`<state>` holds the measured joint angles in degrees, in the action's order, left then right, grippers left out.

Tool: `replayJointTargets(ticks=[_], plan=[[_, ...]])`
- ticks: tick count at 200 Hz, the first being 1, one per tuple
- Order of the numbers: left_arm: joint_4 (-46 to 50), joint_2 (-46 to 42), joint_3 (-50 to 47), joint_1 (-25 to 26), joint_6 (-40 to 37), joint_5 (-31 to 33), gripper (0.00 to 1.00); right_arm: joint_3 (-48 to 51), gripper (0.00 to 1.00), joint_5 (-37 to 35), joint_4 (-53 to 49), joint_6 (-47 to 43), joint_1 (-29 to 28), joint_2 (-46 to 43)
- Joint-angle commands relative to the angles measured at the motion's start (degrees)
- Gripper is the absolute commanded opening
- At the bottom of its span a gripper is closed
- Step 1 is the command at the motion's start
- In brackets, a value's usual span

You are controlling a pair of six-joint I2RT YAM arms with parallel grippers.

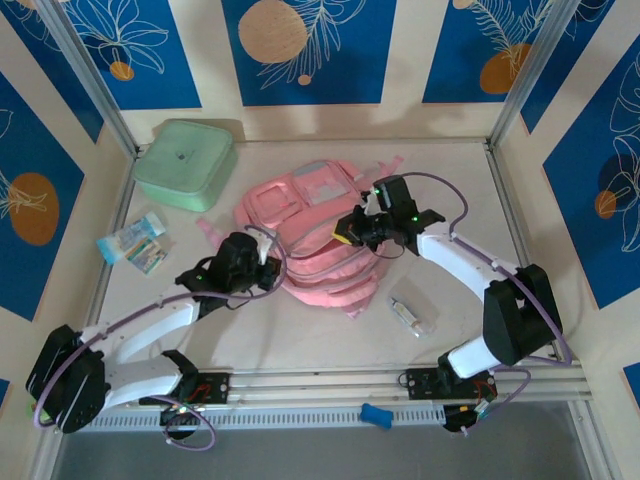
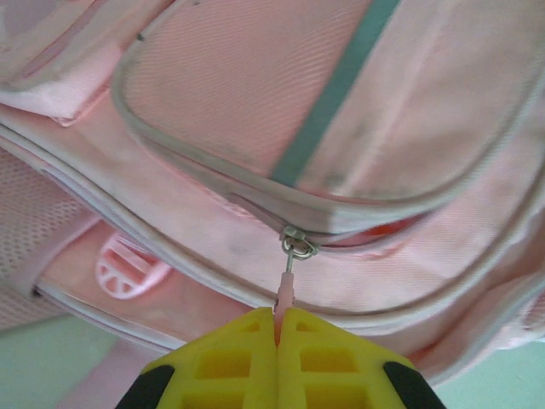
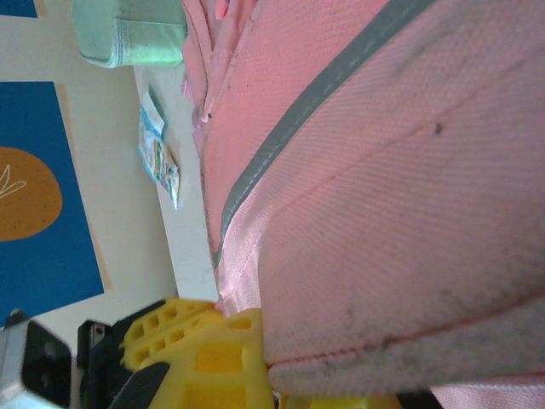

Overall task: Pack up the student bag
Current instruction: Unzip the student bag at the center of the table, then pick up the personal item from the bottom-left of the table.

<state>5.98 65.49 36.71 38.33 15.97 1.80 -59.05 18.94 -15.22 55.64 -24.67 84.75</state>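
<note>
The pink student bag [image 1: 310, 215] lies flat in the middle of the table. My left gripper [image 1: 268, 266] is at its near left side. In the left wrist view its yellow fingers [image 2: 324, 362] are shut on the pink zipper pull [image 2: 287, 291] that hangs from a metal slider [image 2: 297, 245] on a front pocket seam. My right gripper [image 1: 352, 230] sits on the bag's right side. Seen from the right wrist, it [image 3: 281, 375] is shut on a fold of the bag's pink fabric [image 3: 383, 221], beside a grey strip [image 3: 281, 136].
A mint-green lidded box [image 1: 185, 163] stands at the back left. Blue-and-white packets [image 1: 135, 243] lie by the left wall. A small clear item [image 1: 412, 315] rests on the table near the right arm. A blue object [image 1: 377, 415] sits on the front rail.
</note>
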Motion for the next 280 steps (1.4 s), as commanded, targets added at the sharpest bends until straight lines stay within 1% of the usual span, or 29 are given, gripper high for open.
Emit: replayJointTargets(ticks=[1, 11, 30, 37, 53, 59, 65, 71, 77, 84, 97, 107, 123, 137, 150, 174, 187, 204, 216, 231, 242, 255, 266, 280], plan=[[1.0, 3.2, 1.7, -1.0, -2.6, 7.2, 0.0, -2.6, 0.0, 5.4, -2.0, -6.0, 4.1, -1.1], [0.0, 4.7, 2.4, -1.9, -2.5, 7.8, 0.0, -2.7, 0.0, 6.9, -2.2, -6.7, 4.6, -0.6], [-1.4, 6.1, 3.5, -2.8, -2.0, 8.1, 0.0, -2.4, 0.0, 7.2, -2.0, -6.8, 4.2, -0.2], [-2.4, 6.0, 3.4, -2.7, -1.9, 6.8, 0.0, -2.4, 0.0, 7.2, -1.6, -6.8, 3.6, -0.1], [-4.3, 5.9, 2.8, -2.7, -1.8, 1.8, 0.0, -2.6, 0.01, 6.4, -1.9, -7.7, 2.5, 0.1], [-4.1, 6.0, 2.8, -2.7, -1.5, 0.7, 0.0, -2.8, 0.05, 6.0, -2.4, -8.1, 2.3, 0.1], [-3.3, 6.2, 2.8, -2.6, -1.4, -0.3, 0.0, -3.0, 0.12, 5.5, -3.1, -8.5, 2.2, 0.1], [-2.5, 6.4, 2.9, -2.6, -1.4, -1.2, 0.0, -3.1, 0.22, 5.1, -4.1, -9.1, 2.3, 0.0], [-1.1, 6.5, 3.1, -2.4, -1.2, -1.8, 0.0, -3.2, 0.29, 4.8, -5.2, -9.8, 2.5, -0.2], [0.3, 6.2, 3.2, -2.2, -0.7, -2.3, 0.0, -3.2, 0.34, 3.9, -6.8, -10.6, 2.6, -0.7], [1.8, 4.9, 2.8, -1.4, 0.6, -3.6, 0.08, -2.3, 0.43, 1.7, -9.9, -11.5, 2.8, -2.8], [2.6, 3.3, 2.1, 0.2, 1.9, -3.2, 0.19, -1.2, 0.5, -0.7, -12.3, -12.4, 2.8, -4.9], [2.5, 1.1, 0.9, 3.2, 5.6, -2.5, 0.27, 0.3, 0.58, -5.1, -18.1, -13.9, 2.8, -8.3], [1.9, 0.9, 0.5, 6.1, 9.0, -3.0, 0.37, 2.2, 0.64, -9.9, -22.4, -14.9, 3.3, -11.7], [2.3, 1.3, 0.7, 9.6, 13.0, -1.2, 0.41, 3.9, 0.69, -13.1, -25.8, -15.1, 3.9, -15.0], [-0.9, 2.7, 0.6, 15.5, 19.3, 0.8, 0.47, 7.5, 0.79, -19.2, -31.8, -14.2, 4.4, -20.8], [-4.7, 4.4, 0.3, 18.2, 22.7, 0.9, 0.49, 10.6, 0.82, -21.1, -33.2, -13.0, 4.4, -23.7], [-7.4, 7.5, 1.2, 21.8, 26.7, 2.3, 0.5, 15.1, 0.86, -22.0, -34.5, -10.8, 4.4, -27.4], [-9.5, 10.0, 2.0, 24.5, 28.8, 3.5, 0.5, 17.8, 0.93, -23.1, -34.3, -9.2, 3.4, -30.0], [-13.9, 13.3, 2.3, 27.2, 30.4, 4.6, 0.51, 21.0, 0.98, -24.3, -33.9, -7.1, 2.6, -31.8], [-17.1, 16.3, 2.5, 27.6, 31.0, 3.8, 0.52, 23.4, 0.99, -23.5, -32.7, -6.3, 2.8, -32.3], [-18.3, 19.2, 3.2, 27.6, 32.3, 3.8, 0.52, 25.5, 1.0, -23.2, -30.5, -5.8, 2.8, -32.5], [-20.3, 20.4, 2.8, 27.6, 32.8, 3.7, 0.52, 26.8, 0.99, -23.5, -30.0, -5.8, 3.4, -31.8], [-21.2, 20.8, 1.7, 27.6, 33.8, 5.1, 0.52, 27.6, 0.99, -23.5, -29.3, -6.2, 3.9, -30.7]])
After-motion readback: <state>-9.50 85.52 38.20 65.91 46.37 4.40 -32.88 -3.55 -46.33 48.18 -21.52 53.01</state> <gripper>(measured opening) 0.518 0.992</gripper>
